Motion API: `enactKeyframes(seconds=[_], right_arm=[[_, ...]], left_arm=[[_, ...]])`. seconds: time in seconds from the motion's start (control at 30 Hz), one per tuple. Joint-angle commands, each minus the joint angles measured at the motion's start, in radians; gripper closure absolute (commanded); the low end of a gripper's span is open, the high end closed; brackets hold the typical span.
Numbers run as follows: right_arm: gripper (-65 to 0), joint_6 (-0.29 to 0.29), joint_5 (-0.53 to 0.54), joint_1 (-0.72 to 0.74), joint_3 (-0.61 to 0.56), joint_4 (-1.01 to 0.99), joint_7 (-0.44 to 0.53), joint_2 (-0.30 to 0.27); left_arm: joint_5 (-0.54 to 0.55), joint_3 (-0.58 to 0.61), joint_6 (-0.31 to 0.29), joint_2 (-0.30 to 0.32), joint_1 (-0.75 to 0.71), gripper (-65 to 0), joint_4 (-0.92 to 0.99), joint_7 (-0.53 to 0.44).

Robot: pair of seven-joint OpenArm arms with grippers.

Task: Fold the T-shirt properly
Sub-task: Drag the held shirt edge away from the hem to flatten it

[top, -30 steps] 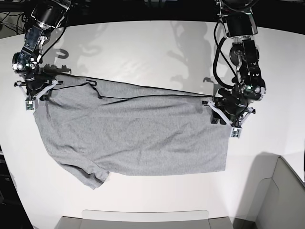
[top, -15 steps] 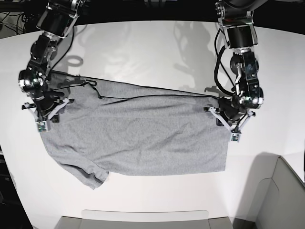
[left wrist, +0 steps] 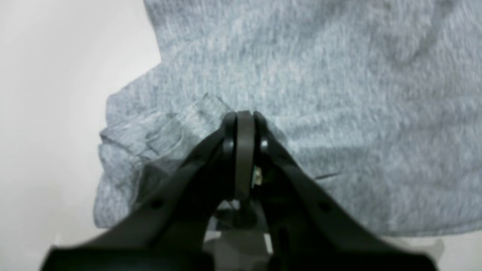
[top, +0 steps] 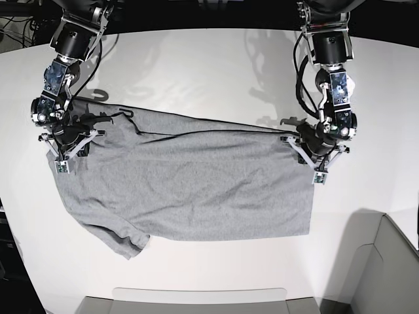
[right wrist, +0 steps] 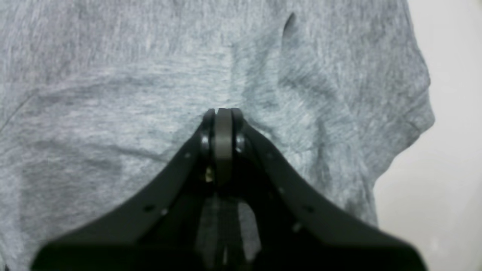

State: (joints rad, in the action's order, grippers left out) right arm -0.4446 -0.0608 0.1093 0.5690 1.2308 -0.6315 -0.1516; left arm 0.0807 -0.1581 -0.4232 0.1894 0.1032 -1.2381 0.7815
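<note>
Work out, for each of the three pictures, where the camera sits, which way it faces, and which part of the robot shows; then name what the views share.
Base: high above the white table, looking down at the spread T-shirt; both arms show, right gripper at the picture's left, left gripper at its right.
Left wrist: on the left arm, facing along its closed left gripper onto grey cloth, table at left.
Right wrist: on the right arm, facing along its closed right gripper onto cloth, table at right.
Shared: all three show the T-shirt and table.
</note>
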Motion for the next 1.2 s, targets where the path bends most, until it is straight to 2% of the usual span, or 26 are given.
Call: enactKeyframes(seconds=[0.0, 0.07, 0.2, 0.27, 0.53, 0.8, 0.97, 1.17], right_arm=[[0.0, -0.01, -0.043, -0.016, 0.001, 0.002, -0.063, -0.01], [0.0, -0.012, -0.043, -0.046, 0.001, 0.008, -0.063, -0.01], [0.0, -0.013, -0.043, -0.099, -0.002, 0.045, -0.063, -0.012], [0.0, -0.013, -0.04, -0.121, -0.004, 0.059, -0.063, -0.012], [0.0, -0.013, -0.041, -0.119, -0.002, 0.063, -0.063, -0.012], [0.0, -0.013, -0.041, -0.109, -0.002, 0.063, -0.063, -0.012], [0.0, -0.013, -0.043, -0.11, 0.001, 0.063, -0.063, -0.012], [0.0, -0.013, -0.043, -0.107, 0.003, 0.063, -0.061, -0.012]], left_arm=[[-0.038, -0.001, 0.005, 0.026, -0.046, 0.0, 0.01, 0.095], [-0.035, -0.001, -0.003, 0.037, -0.092, 0.0, 0.01, 0.095], [-0.038, -0.008, -0.127, 0.065, -0.164, 0.0, 0.007, 0.095], [-0.04, -0.01, -0.158, 0.072, -0.201, 0.0, -0.016, 0.095], [-0.04, -0.013, -0.158, 0.072, -0.251, 0.0, -0.09, 0.095], [-0.04, -0.013, -0.156, 0.074, -0.119, 0.0, -0.095, 0.126], [-0.04, -0.088, -0.156, 0.071, -0.096, 0.0, -0.156, 0.154], [-0.035, -0.102, -0.156, 0.069, -0.096, 0.0, -0.237, 0.151]])
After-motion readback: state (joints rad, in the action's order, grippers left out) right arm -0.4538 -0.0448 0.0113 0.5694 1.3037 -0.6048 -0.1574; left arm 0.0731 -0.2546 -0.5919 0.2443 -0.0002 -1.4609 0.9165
